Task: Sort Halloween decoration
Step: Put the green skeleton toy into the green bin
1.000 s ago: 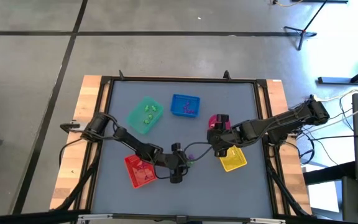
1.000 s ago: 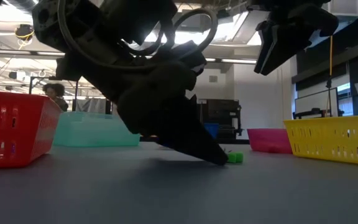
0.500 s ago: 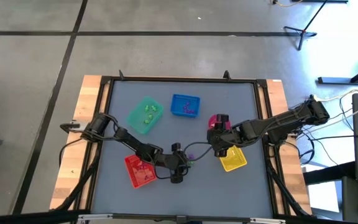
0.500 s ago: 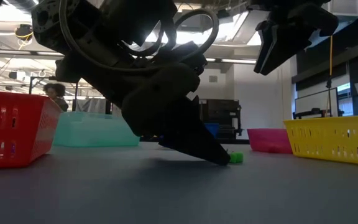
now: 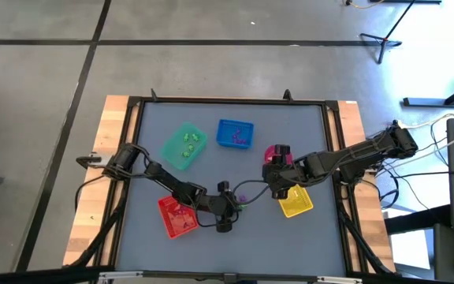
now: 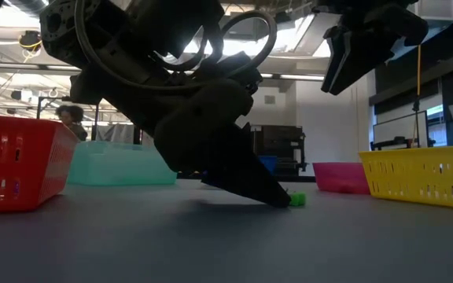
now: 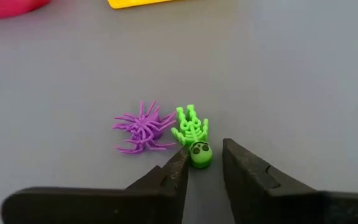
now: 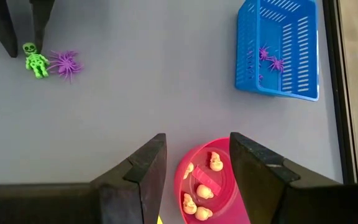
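A green skeleton lies flat on the grey table beside a purple spider; both also show in the right wrist view, the skeleton and the spider. My left gripper is low at the table's middle near side, slanting down. It is open, with the skeleton's head between its fingertips. My right gripper hangs open and holds nothing, high above the pink bowl. My left gripper has a fingertip close against the skeleton's head, and the other fingertip stands a little off it. I cannot tell whether the near one touches. The skeleton lies on the table.
A red tray sits at the near left, a green tray at the far left, a blue tray with purple spiders at the far middle and a yellow tray at the right. The pink bowl holds pale skulls.
In the low view the visible finger of my left gripper has crept a little toward the green skeleton. The skeleton has stayed on the table.
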